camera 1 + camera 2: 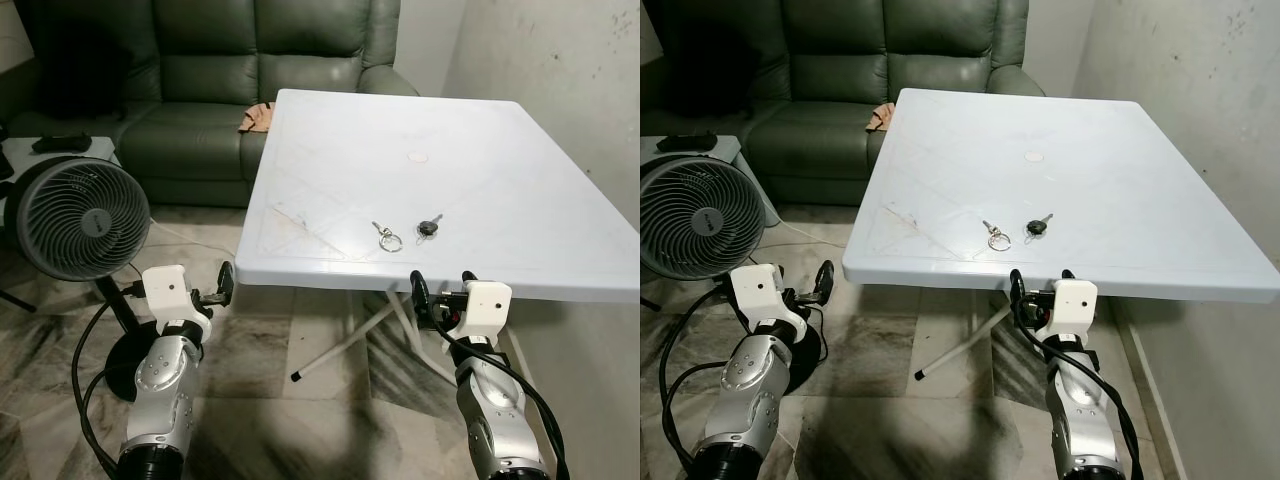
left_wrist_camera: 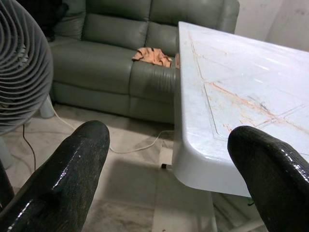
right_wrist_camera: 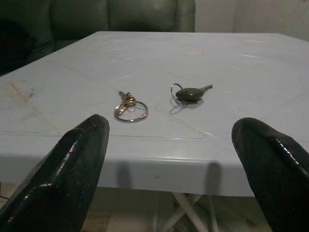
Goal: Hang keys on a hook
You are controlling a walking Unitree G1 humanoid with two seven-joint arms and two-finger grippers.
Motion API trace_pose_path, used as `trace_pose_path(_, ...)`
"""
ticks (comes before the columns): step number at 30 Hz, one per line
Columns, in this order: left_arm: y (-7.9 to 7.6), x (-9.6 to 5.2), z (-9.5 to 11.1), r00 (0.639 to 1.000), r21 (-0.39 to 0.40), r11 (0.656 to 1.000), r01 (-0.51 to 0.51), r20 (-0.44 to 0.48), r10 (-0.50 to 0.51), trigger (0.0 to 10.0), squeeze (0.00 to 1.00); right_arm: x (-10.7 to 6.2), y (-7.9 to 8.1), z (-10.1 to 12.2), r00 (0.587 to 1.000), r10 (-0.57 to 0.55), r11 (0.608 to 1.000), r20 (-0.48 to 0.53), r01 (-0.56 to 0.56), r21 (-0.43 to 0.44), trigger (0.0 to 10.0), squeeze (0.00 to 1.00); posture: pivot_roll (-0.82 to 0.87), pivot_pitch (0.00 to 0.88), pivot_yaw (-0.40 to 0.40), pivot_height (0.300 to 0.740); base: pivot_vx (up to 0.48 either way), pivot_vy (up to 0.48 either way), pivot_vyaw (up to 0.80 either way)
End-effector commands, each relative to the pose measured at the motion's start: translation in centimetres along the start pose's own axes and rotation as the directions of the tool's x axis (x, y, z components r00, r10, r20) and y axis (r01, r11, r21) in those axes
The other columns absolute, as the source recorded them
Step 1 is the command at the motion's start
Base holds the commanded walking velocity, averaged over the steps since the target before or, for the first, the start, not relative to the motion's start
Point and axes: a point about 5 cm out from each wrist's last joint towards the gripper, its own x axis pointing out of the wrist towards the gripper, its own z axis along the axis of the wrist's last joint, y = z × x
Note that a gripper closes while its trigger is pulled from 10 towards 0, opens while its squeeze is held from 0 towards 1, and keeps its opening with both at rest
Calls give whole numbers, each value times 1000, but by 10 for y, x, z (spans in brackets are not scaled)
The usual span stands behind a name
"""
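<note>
A silver key ring with a small key point(image 1: 388, 238) lies near the front edge of the white table point(image 1: 480, 130). Just to its right lies a black-headed key point(image 1: 429, 226) on its own ring. My right gripper point(image 1: 443, 290) is held slightly above table height at the table's front edge, just in front of the keys and open. In the right wrist view the key ring point(image 3: 131, 108) and the black-headed key point(image 3: 189, 93) lie on the tabletop beyond the spread fingers point(image 3: 72, 169). My left gripper point(image 2: 169, 137) is open beside the table's front left corner point(image 2: 193, 164) and holds nothing.
A grey floor fan point(image 1: 77, 218) stands left of the left arm, its cable on the tiled floor. A green sofa point(image 1: 250, 80) with an orange cloth point(image 1: 258, 117) is behind the table. A wall runs along the right. Folding table legs point(image 1: 340, 350) cross beneath.
</note>
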Motion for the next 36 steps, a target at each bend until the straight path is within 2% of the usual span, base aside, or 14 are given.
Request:
trace_pose_path(1,0,2,2,1000,7,1000,3,-6,-3,10000,0,3,0,5,1000,-4,1000,11,4,-4,10000,0,53,0,-8,740,0,0,0)
trace_pose_path(9,-4,1,3,1000,30,999,28,1,-28,10000,0,4,1,5,1000,0,1000,12,0,-3,10000,0,54,0,-7,740,0,0,0)
trace_pose_path(19,-20,-4,10,992,116,987,113,51,-119,10000,0,6,7,8,999,35,999,25,-34,-30,10000,0,60,0,-3,740,0,0,0)
trace_pose_path(27,-20,-7,10,991,121,986,119,54,-126,10000,0,8,6,10,999,34,999,29,-33,-29,10000,0,63,0,-3,740,0,0,0)
trace_pose_path(32,-30,-13,11,978,162,968,190,57,-202,10000,0,16,7,14,999,29,998,17,-29,-48,10000,0,66,0,-10,740,0,0,0)
trace_pose_path(36,-32,-15,11,973,180,960,214,52,-227,10000,0,21,5,17,999,27,999,17,-26,-47,10000,0,68,0,-12,740,0,0,0)
